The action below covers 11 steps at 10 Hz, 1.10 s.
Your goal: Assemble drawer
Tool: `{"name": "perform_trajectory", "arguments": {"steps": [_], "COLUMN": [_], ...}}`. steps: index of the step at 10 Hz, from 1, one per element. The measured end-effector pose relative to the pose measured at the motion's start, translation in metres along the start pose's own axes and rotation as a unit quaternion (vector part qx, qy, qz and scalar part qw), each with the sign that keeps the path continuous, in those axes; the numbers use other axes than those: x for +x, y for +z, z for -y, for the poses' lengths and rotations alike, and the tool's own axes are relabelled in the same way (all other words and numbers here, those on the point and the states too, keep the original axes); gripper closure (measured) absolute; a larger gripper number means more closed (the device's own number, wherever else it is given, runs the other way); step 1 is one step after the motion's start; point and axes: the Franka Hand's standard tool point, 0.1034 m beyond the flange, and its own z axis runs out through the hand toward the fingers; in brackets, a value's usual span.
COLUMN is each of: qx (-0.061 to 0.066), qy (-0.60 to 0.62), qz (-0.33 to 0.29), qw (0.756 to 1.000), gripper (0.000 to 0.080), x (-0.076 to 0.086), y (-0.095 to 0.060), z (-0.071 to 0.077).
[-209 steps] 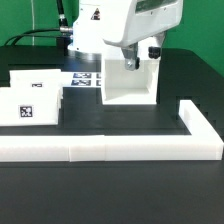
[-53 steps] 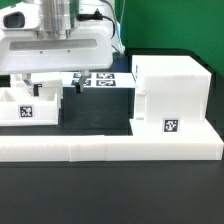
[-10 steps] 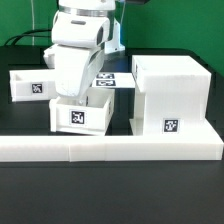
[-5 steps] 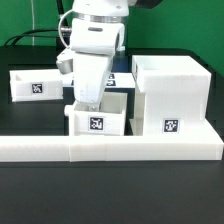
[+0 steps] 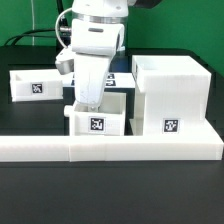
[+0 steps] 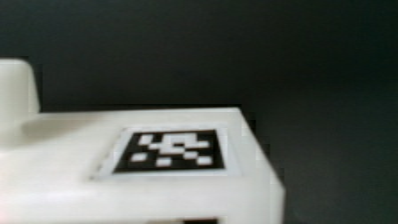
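The large white cube-like housing (image 5: 170,92) stands at the exterior view's right, against the long low L-shaped wall (image 5: 110,149). My gripper (image 5: 87,104) reaches down onto the far wall of a small white tray (image 5: 104,119) and is shut on it. The tray sits just left of the housing, behind the wall, with its tag facing the camera. The second small tray (image 5: 32,85) stands at the far left. The wrist view shows the held tray's tagged face (image 6: 173,150) close up over dark table. My fingertips are hidden there.
The marker board (image 5: 119,81) lies behind the held tray, partly hidden by the arm. The L-shaped wall runs along the front and turns back at the right end (image 5: 207,128). Cables (image 5: 30,38) lie at the back left.
My gripper has carried the small tray to the right, from mid-table to close beside the housing. Over the last half second it has barely moved.
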Motion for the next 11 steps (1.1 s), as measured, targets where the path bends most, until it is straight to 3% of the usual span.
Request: {"name": "perform_trajectory", "arguments": {"steps": [2, 8, 9, 11], "qx": [-0.01, -0.004, -0.011, -0.012], "qy": [0.0, 0.0, 0.001, 0.002], "qz": [-0.003, -0.004, -0.006, -0.006], "qw": [1.0, 1.0, 1.0, 1.0], "gripper": [0.0758, 0.0758, 0.0758, 0.0758], "x": [0.0037, 0.0065, 0.0083, 0.0096], "y": [0.0007, 0.0067, 0.0068, 0.0061], "z": [-0.0022, 0.0015, 0.0003, -0.0008]}}
